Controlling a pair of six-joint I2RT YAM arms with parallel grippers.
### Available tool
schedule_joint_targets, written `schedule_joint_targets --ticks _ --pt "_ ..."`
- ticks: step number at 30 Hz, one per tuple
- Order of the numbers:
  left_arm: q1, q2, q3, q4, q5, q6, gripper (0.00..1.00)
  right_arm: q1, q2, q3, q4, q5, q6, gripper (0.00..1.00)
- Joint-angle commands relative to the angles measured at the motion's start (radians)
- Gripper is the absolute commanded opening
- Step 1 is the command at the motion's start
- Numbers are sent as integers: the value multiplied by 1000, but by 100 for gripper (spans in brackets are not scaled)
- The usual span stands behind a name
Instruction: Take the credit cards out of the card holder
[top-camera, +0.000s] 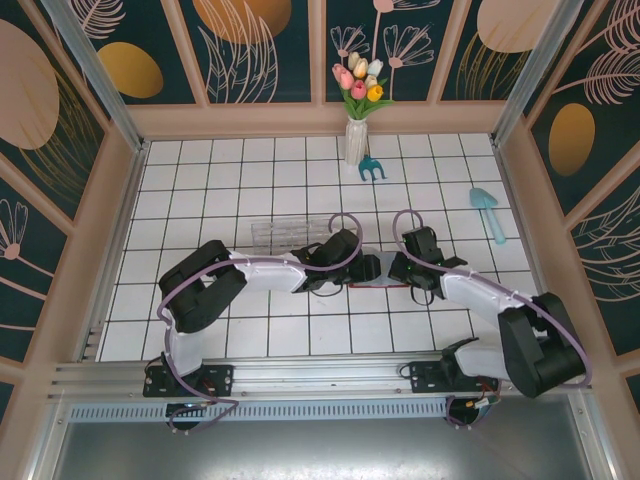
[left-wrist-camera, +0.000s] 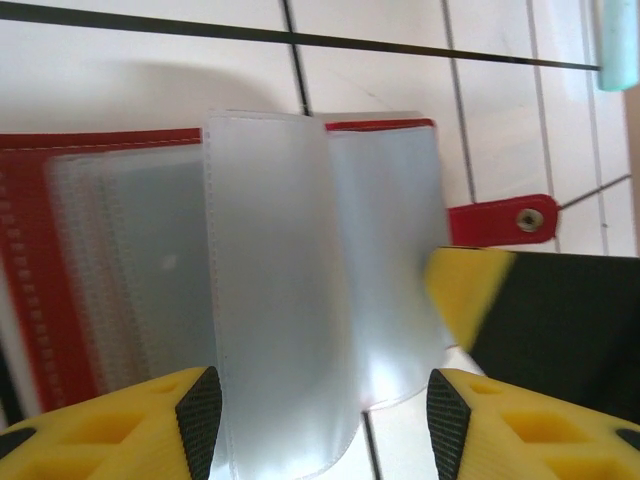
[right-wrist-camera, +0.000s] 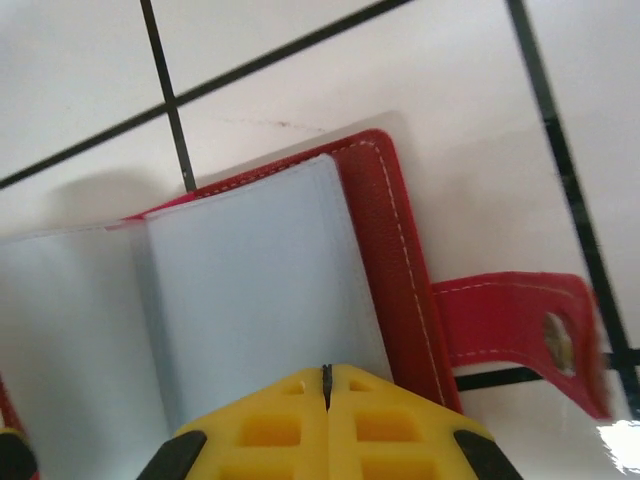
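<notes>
Left fingers (left-wrist-camera: 198, 415) apart, right fingers (right-wrist-camera: 270, 420) together atop open card holder (right-wrist-camera: 395, 250), lengthwise left-right.

Flat red folding card holder (right-wrist-camera: 395, 250): red border with pale stitching; frosted grey-white translucent pockets between the left jaws; red strap (left-wrist-camera: 500, 218) with a silver snap beside them. Left jaws and right jaws: yellow, black pads (left-wrist-camera: 198, 415). White tiled table (top-camera: 250, 200): black grid lines. Surrounding dark teal wall panels (top-camera: 270, 50): gold and peach leaf motifs.
</notes>
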Motion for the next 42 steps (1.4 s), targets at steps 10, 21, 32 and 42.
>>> schedule_joint_targets --ticks 10,21,32,42 --pt "2 -18 35 -134 -78 16 60 -34 11 -20 -8 57 -10 6" --pt "0 53 74 -110 0 10 60 -28 58 -29 10 16 -12 5" --pt "-2 5 67 -163 -74 8 60 -27 60 -31 11 16 -12 5" --pt "-2 -17 56 -177 -93 24 60 -27 60 -30 14 16 -14 5"
